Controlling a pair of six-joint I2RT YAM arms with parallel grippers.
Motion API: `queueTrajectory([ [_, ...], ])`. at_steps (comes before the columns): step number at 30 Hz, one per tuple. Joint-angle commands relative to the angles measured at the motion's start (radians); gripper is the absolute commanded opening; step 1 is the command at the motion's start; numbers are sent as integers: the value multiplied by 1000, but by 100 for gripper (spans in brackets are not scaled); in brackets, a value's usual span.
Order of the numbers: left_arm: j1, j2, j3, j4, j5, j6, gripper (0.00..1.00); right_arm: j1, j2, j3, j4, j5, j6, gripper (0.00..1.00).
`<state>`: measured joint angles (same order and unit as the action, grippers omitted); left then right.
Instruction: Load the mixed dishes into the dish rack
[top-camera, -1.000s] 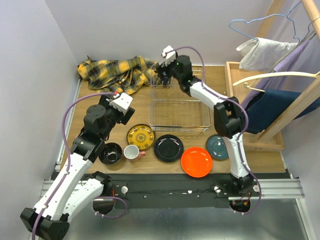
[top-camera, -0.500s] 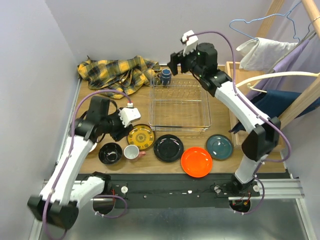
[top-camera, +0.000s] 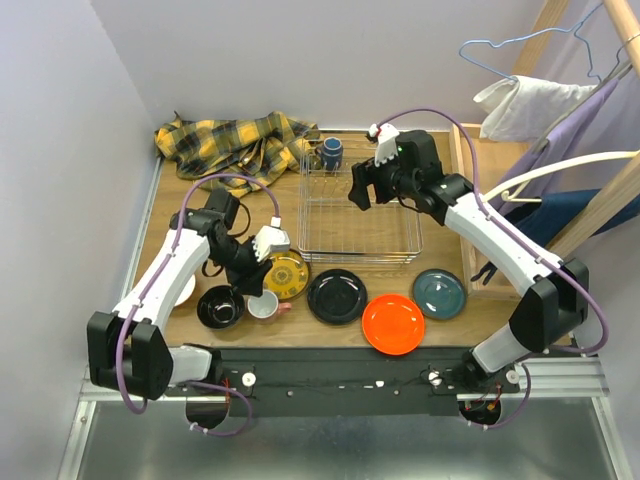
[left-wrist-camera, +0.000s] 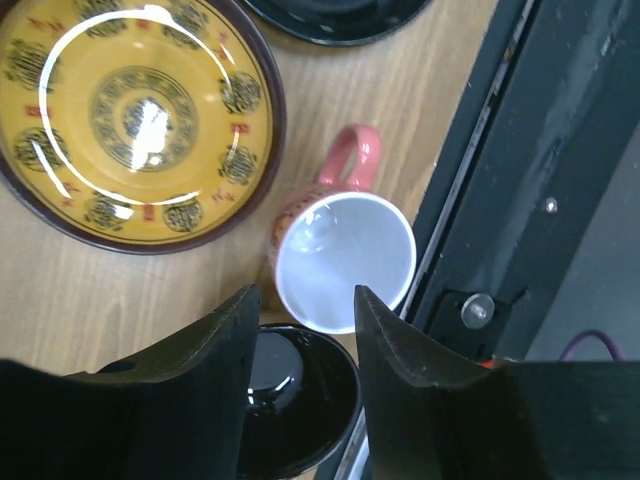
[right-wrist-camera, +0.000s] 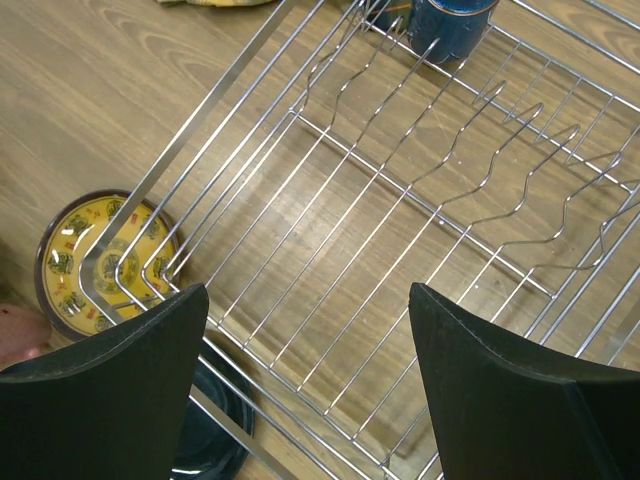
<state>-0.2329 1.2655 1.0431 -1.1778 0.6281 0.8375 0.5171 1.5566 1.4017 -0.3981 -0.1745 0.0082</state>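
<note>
At the left of the bench (top-camera: 296, 330), the left gripper (top-camera: 258, 282) has dropped from above the yellow plate (top-camera: 281, 272) to the white cup (left-wrist-camera: 345, 262). Its jaws have narrowed to half spread over the near rim and seem not yet to pinch it, so this cup looks next to go. The wrist view shows that best, along with the pink handle (left-wrist-camera: 352, 160). Farther right, the right gripper (top-camera: 362, 190) has drawn back from the blue cup (top-camera: 331, 153), which now stands in the far corner of the rack (top-camera: 360, 258). Its jaws are wide and empty. Only overhead do the black plate (top-camera: 336, 296), orange plate (top-camera: 393, 323) and teal plate (top-camera: 439, 293) show whole, all on the bench.
</note>
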Motion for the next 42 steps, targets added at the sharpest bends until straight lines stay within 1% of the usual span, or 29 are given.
queueTrajectory([
  [1,-3,11,-29,-60,-56,72,48,-9,-44,-20,-4,-10,26,88],
  [3,-5,12,-55,-46,-99,87,47,-9,-36,-7,-7,-14,26,89],
  [6,-11,9,-83,-16,-116,91,46,-9,-24,6,-11,-17,26,89],
  [14,-43,51,-117,110,-133,8,40,-9,-10,19,-19,-22,32,89],
  [17,-52,77,-109,139,-128,-8,28,-11,-6,17,-25,-22,42,89],
  [18,-57,89,-98,135,-128,-9,20,-11,-3,16,-25,-25,45,89],
  [20,-69,127,-81,121,-120,-14,13,-9,8,13,-30,-34,71,89],
  [21,-69,133,-63,104,-114,-14,7,-9,11,11,-36,-37,81,89],
  [23,-71,137,-48,87,-107,-17,0,-9,19,8,-39,-52,113,89],
  [27,-71,94,21,11,-107,-12,0,-9,43,11,-48,-74,139,89],
  [29,-71,45,55,-15,-110,-14,0,-9,52,20,-44,-65,156,89],
  [31,-71,-1,101,-13,-111,-52,0,-9,66,48,-41,-54,180,89],
  [32,-71,-56,116,-6,-113,-66,0,-9,72,63,-41,-33,194,90],
  [34,-72,-121,126,87,-133,-165,0,-14,100,126,-48,-13,243,92],
  [35,-74,-199,118,133,-165,-199,0,-19,112,152,-50,-17,260,92],
  [36,-80,-237,88,235,-186,-225,0,-22,129,183,-48,-37,274,92],
  [37,-98,-279,65,301,-217,-256,0,-37,154,219,-48,-66,274,92],
  [38,-108,-361,34,369,-304,-315,0,-45,211,346,-59,-101,269,92],
  [39,-120,-405,-33,512,-353,-331,0,-52,259,418,-108,-109,272,92],
  [40,-153,-444,-70,583,-419,-342,0,-71,302,512,-140,-129,300,92],
  [41,-170,-518,-107,652,-476,-328,0,-83,401,671,-174,-210,324,92],
  [42,-186,-546,-173,778,-592,-307,0,-95,448,754,-242,-270,357,92],
])
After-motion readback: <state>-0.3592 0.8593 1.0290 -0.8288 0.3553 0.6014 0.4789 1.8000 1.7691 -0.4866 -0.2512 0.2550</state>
